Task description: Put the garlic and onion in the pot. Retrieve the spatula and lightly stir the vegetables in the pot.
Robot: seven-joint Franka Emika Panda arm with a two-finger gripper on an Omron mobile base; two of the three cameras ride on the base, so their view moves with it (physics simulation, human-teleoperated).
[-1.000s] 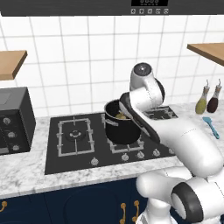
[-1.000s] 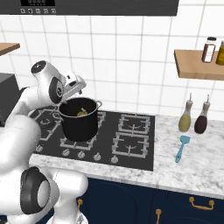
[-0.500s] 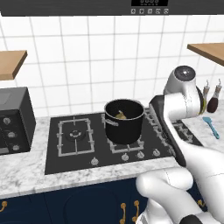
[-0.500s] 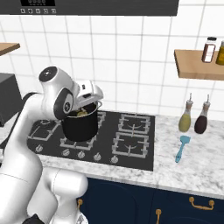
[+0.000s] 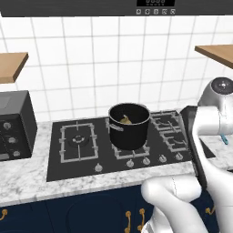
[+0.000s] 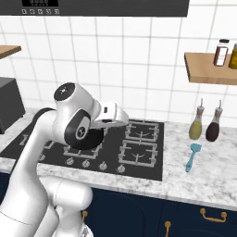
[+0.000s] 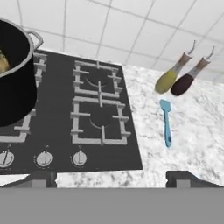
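One spatula point(image 7: 166, 121) lies right of the pot point(image 7: 15, 78) (well apart).

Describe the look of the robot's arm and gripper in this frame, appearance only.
The arm is made of glossy white rounded segments with dark grey to black joints; one round joint cap is dark with a small pale centre. The hand is a white block with small dark markings on its side. The gripper has two small dark, blocky finger tips. No loose cables are visible.
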